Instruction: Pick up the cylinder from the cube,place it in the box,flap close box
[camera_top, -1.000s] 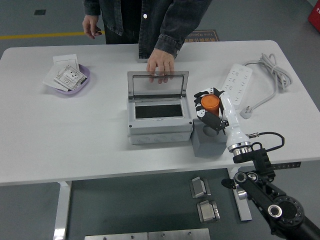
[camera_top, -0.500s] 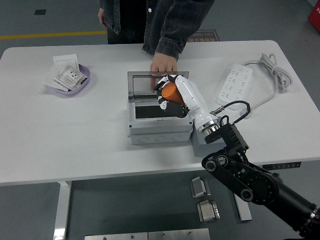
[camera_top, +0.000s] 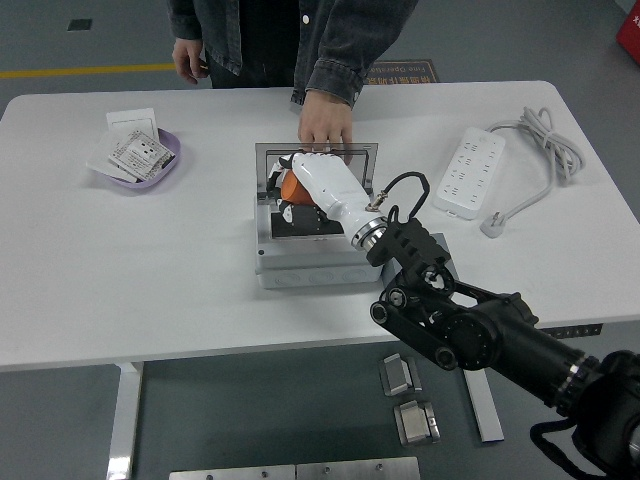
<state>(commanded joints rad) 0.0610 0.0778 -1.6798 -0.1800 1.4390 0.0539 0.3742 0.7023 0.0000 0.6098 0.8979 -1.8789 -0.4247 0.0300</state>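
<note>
Since the earlier frame the right hand (camera_top: 300, 187) has carried the orange cylinder (camera_top: 288, 187) further left, from above the box's right side to low over the left part of its opening. Its white fingers are curled around the cylinder, gripping it. The grey box (camera_top: 318, 262) sits mid-bench with its lid (camera_top: 316, 150) standing upright at the back. A person's hand (camera_top: 325, 128) rests on the lid's top edge, holding it up. The grey cube (camera_top: 432, 244) just right of the box is mostly hidden behind the black arm. On the white bench (camera_top: 150, 260) a purple dish (camera_top: 168, 166) of paper packets lies far left, and a white power strip (camera_top: 470, 173) lies to the right.
</note>
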